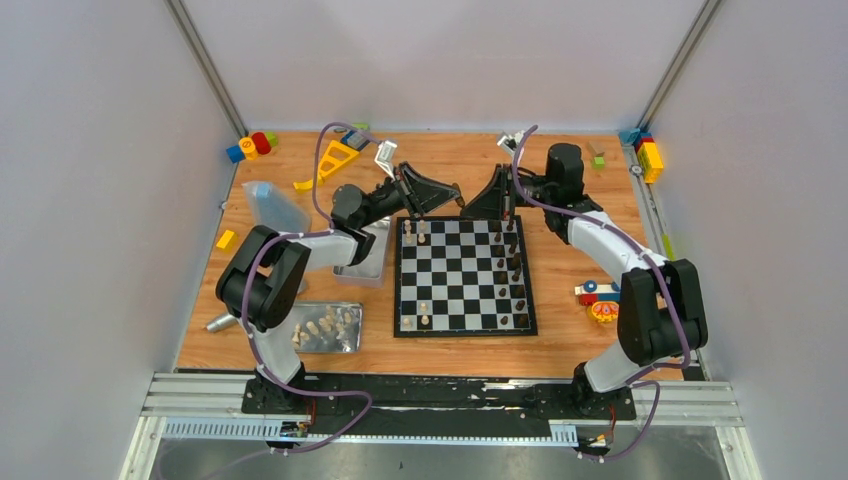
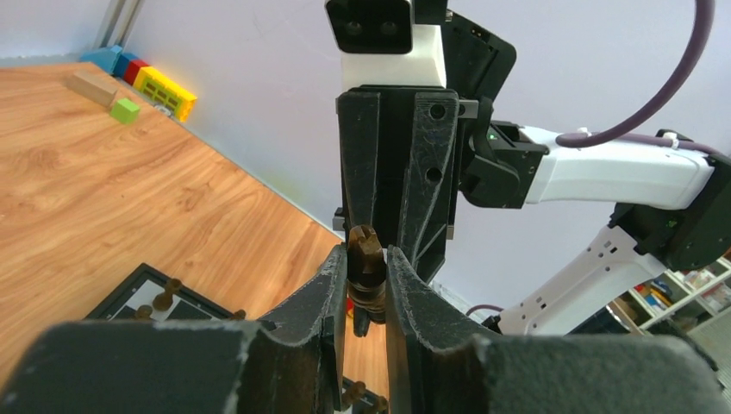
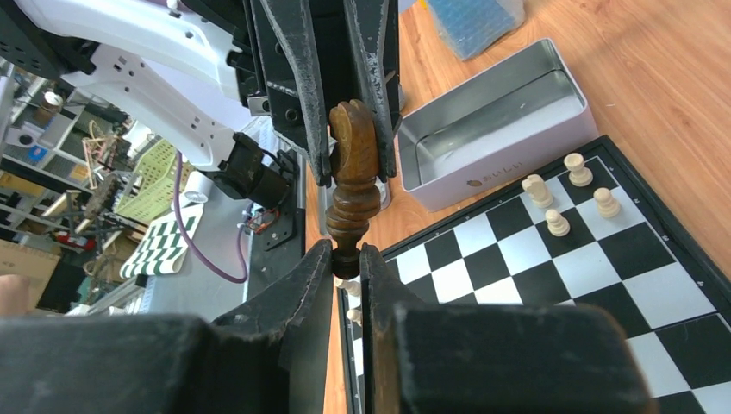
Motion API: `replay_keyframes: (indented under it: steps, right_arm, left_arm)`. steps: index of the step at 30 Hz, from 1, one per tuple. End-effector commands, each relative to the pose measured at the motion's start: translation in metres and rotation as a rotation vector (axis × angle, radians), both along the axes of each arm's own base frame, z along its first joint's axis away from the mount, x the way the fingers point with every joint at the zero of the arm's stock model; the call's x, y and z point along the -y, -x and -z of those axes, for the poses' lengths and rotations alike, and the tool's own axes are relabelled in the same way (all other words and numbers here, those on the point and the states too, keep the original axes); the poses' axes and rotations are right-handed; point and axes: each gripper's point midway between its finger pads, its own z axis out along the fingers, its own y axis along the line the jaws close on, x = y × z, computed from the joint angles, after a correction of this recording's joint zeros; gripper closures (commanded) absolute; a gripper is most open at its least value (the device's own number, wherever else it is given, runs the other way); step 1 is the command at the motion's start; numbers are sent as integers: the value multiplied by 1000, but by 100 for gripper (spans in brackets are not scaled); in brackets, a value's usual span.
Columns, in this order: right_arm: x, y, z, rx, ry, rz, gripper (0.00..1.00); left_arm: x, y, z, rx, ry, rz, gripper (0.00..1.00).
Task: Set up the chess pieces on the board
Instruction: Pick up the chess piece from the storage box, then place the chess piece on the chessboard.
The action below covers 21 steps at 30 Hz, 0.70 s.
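A dark brown chess piece (image 3: 353, 177) hangs in the air over the far edge of the board (image 1: 460, 283), held from both ends. My left gripper (image 2: 368, 259) is shut on its head. My right gripper (image 3: 346, 252) is shut on its narrow foot. In the top view the two grippers meet tip to tip, the left (image 1: 455, 198) and the right (image 1: 472, 206). Cream pieces (image 1: 414, 232) stand at the board's far left. A column of dark pieces (image 1: 516, 265) lines its right side. More pale pieces lie in a metal tray (image 1: 345, 343) at the near left.
An empty metal tin (image 3: 491, 121) sits just left of the board. A blue bag (image 1: 275, 205) and a yellow toy (image 1: 335, 160) lie at the far left. Colourful blocks (image 1: 648, 155) fill the far corners. A toy (image 1: 600, 300) lies right of the board.
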Motion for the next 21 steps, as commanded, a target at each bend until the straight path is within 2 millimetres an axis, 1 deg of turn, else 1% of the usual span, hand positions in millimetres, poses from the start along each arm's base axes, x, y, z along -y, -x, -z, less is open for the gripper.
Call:
replay_keyframes:
  steps: [1,3,6,7,8,10,11,12,13,15,17,18,19,20,21]
  right_arm:
    - [1,4,-19,139,15,-33,98]
    - [3,8,-14,140,37,-34,98]
    - [8,13,-2,146,91,-20,98]
    - [10,15,2,150,113,-13,99]
    - [12,16,7,155,136,-7,99]
    - [17,16,16,154,190,15,99]
    - [20,14,20,165,224,24,98]
    - [22,13,24,164,261,33,98]
    - [24,12,28,158,306,40,98]
    - [27,11,39,145,405,47,98]
    - [30,11,51,140,515,48,98]
    - [31,12,59,140,569,45,98]
    - [31,13,66,140,629,39,97]
    - [30,18,75,130,695,20,97]
    - [30,20,83,124,752,5,97]
  left_arm:
    - [-2,12,-21,117,-13,3,75]
    - [-3,14,-25,137,-16,2,79]
    - [-8,14,-28,171,-30,-7,89]
    - [-10,15,-31,181,-31,-11,91]
    - [-15,13,-32,198,-39,-20,95]
    - [-24,10,-34,234,-60,-39,98]
    - [-28,11,-37,245,-74,-46,99]
    - [-35,8,-34,276,-101,-64,100]
    - [-40,9,-35,279,-125,-73,100]
    - [-53,6,-28,358,-210,-116,100]
    - [-66,7,-19,386,-274,-130,100]
    - [-76,7,-11,363,-308,-136,100]
    - [-81,6,-7,399,-337,-148,100]
    - [-91,5,1,376,-372,-162,100]
    - [-98,2,6,415,-406,-176,100]
